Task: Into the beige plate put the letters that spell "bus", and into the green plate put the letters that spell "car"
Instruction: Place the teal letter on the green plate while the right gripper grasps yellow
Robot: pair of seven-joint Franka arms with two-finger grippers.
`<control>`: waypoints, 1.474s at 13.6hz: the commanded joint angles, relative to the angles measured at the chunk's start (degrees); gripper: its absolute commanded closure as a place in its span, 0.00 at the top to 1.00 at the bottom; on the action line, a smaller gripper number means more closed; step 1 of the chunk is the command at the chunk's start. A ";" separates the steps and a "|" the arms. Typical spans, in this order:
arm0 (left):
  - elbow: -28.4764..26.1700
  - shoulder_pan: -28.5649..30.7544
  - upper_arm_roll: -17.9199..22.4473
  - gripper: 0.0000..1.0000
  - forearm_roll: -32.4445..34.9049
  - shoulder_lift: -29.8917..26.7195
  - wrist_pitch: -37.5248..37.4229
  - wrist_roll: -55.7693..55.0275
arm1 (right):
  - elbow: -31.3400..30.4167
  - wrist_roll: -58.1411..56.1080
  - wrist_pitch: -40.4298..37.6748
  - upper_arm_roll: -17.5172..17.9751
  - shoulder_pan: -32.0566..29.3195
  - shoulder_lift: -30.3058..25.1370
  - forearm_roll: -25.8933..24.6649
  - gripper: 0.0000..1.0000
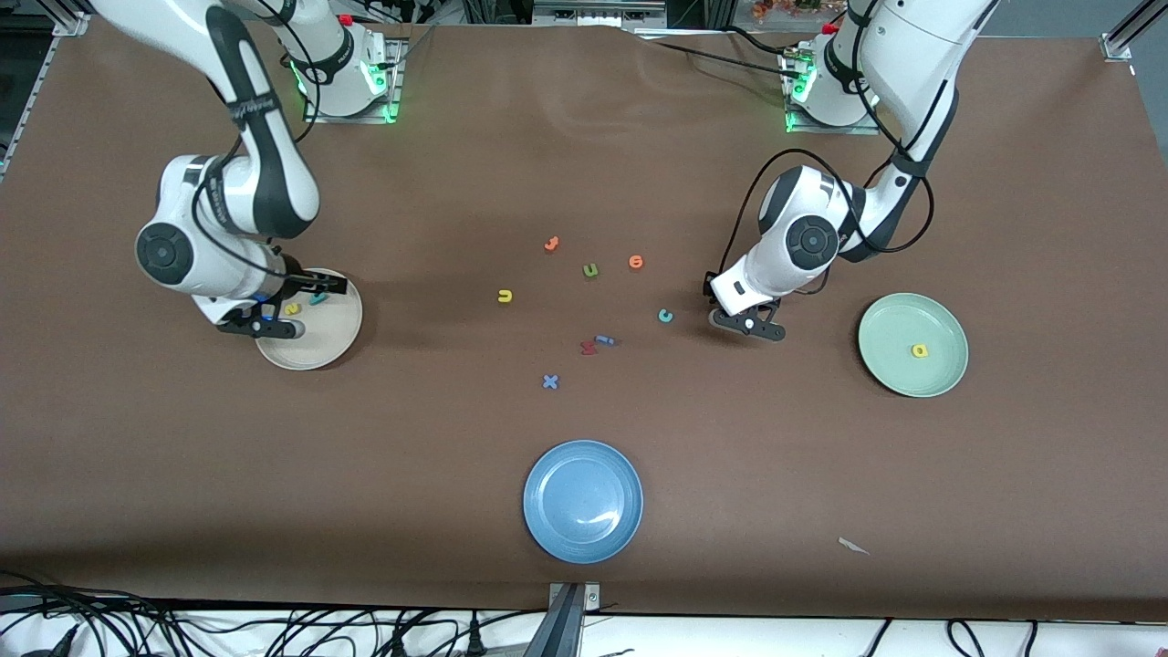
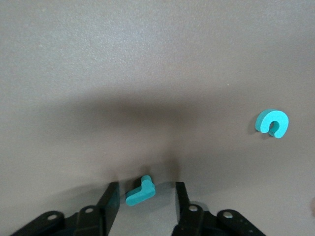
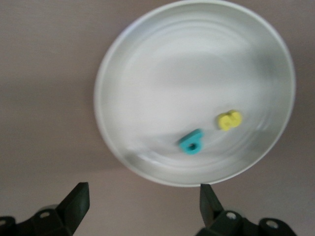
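Teal "r" [image 2: 141, 191] between the parted fingers [image 2: 109, 201] of the left gripper [image 2: 143, 200], untouched by either, teal "c" [image 2: 272, 123] apart on the table; right gripper [image 3: 142, 201] spread wide, empty, over the beige plate [image 3: 147, 59] holding teal "b" [image 3: 191, 141] and yellow "s" [image 3: 229, 120]

Bright even overhead light, soft arm shadows on the brown surface [image 1: 584, 137], glare on blue plate [image 1: 598, 520], right wrist view motion-blurred
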 commanded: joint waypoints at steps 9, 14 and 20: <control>0.08 -0.41 0.21 0.00 1.67 -0.95 0.12 0.16 | 5.23 34.71 17.81 18.84 5.63 7.91 0.47 0.99; 0.44 9.76 0.82 0.00 12.72 -7.89 -4.89 5.50 | 5.23 38.48 27.59 18.75 9.32 13.55 0.30 0.99; -2.19 22.24 1.09 0.00 12.92 -13.00 -10.96 25.44 | 4.97 39.80 28.31 18.66 10.82 14.79 0.04 0.80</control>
